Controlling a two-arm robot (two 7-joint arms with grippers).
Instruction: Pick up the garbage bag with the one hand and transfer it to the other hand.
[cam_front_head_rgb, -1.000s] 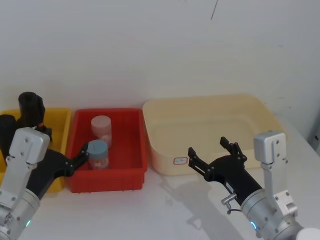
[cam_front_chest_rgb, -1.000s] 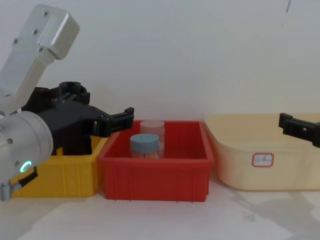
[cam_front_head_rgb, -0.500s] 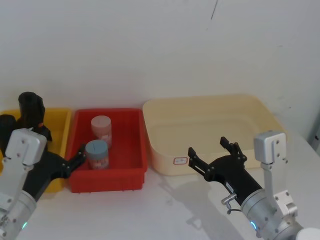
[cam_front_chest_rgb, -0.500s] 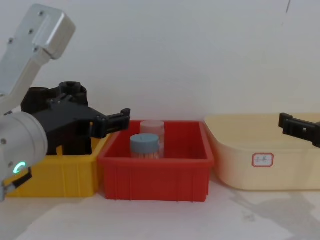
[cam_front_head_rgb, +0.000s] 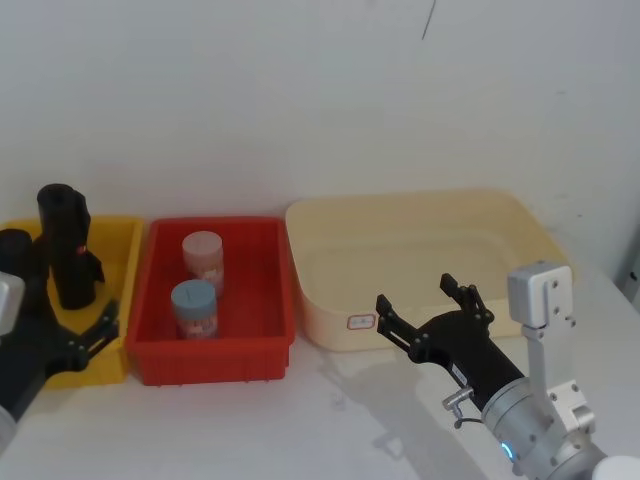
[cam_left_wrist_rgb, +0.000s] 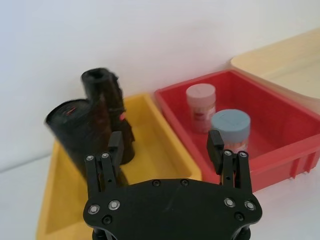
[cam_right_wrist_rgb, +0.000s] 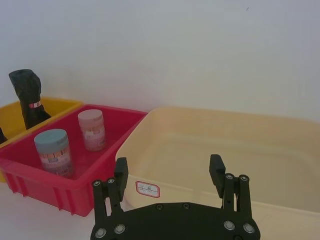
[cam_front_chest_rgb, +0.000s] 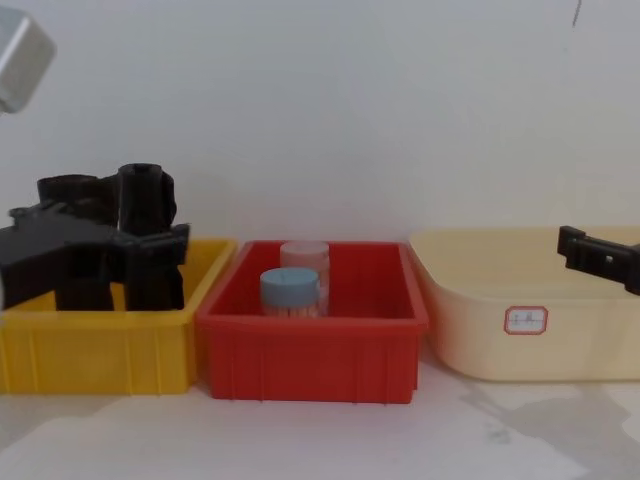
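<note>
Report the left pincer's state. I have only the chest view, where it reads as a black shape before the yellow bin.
Observer: The left pincer is open, fingers wide apart, holding nothing.
Operator: Say whether it touches the rolls.
Observer: It seems not. In the head view it hovers over the front edge of the yellow bin; the garbage bag and the taller roll stand farther back.
Operator: Check the right pincer.
Observer: The right pincer is open and empty, in front of the cream tub.
</note>
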